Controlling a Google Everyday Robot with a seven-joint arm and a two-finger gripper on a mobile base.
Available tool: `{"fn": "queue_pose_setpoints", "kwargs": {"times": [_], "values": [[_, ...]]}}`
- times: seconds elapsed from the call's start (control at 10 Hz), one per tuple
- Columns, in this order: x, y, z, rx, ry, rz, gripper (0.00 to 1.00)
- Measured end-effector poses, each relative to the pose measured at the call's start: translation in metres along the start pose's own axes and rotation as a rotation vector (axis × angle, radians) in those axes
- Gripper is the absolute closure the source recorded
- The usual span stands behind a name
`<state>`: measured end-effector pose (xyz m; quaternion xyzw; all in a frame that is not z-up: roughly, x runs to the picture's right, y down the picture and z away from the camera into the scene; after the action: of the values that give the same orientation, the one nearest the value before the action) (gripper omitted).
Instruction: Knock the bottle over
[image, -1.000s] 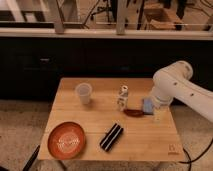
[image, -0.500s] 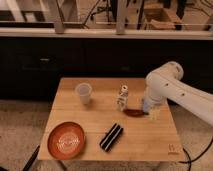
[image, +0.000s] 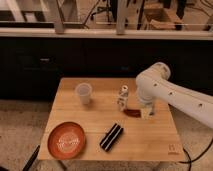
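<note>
The bottle (image: 122, 97) is small, slim and whitish with a pale cap and a darker label. It stands upright near the middle of the wooden table (image: 95, 120). My white arm reaches in from the right, bends above the table and points down. The gripper (image: 144, 112) hangs well above the table top, a little to the right of the bottle and slightly nearer the front. There is a small gap between the gripper and the bottle.
A translucent plastic cup (image: 84, 93) stands left of the bottle. An orange plate (image: 66, 140) lies at the front left. A black flat object (image: 112, 136) lies at the front middle. A dark red flat thing (image: 132, 112) lies beside the gripper. A dark counter runs behind the table.
My arm has swung left across the table, bringing the gripper closer to the bottle. The bottle still stands upright in the same spot.
</note>
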<state>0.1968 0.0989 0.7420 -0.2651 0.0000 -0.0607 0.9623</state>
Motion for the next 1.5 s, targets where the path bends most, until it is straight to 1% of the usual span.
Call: {"fn": "queue_pose_setpoints", "kwargs": {"times": [0.1,0.2,0.3,0.4,0.5,0.6,0.7,0.8,0.9,1.0,1.1,1.2,1.3,1.4,1.5], "values": [[0.004,-0.002,0.003,0.002,-0.002,-0.007,0.43],[0.003,-0.001,0.005,0.0,-0.005,-0.018,0.43],[-0.003,0.001,0.008,0.002,-0.01,-0.032,0.38],[-0.006,-0.001,0.011,0.005,-0.014,-0.037,0.29],[-0.003,-0.006,0.016,0.007,-0.018,-0.04,0.25],[0.0,-0.012,0.019,0.009,-0.021,-0.041,0.27],[0.002,-0.021,0.024,0.014,-0.027,-0.047,0.35],[0.001,-0.026,0.026,0.016,-0.03,-0.053,0.45],[0.001,-0.026,0.027,0.017,-0.033,-0.056,0.54],[0.001,-0.024,0.033,0.017,-0.038,-0.06,0.66],[0.001,-0.022,0.038,0.016,-0.041,-0.062,0.75],[0.0,-0.023,0.039,0.018,-0.043,-0.067,0.83],[0.0,-0.027,0.04,0.023,-0.049,-0.075,0.94],[0.005,-0.035,0.043,0.03,-0.055,-0.079,1.0],[0.007,-0.042,0.045,0.034,-0.061,-0.082,1.0]]}}
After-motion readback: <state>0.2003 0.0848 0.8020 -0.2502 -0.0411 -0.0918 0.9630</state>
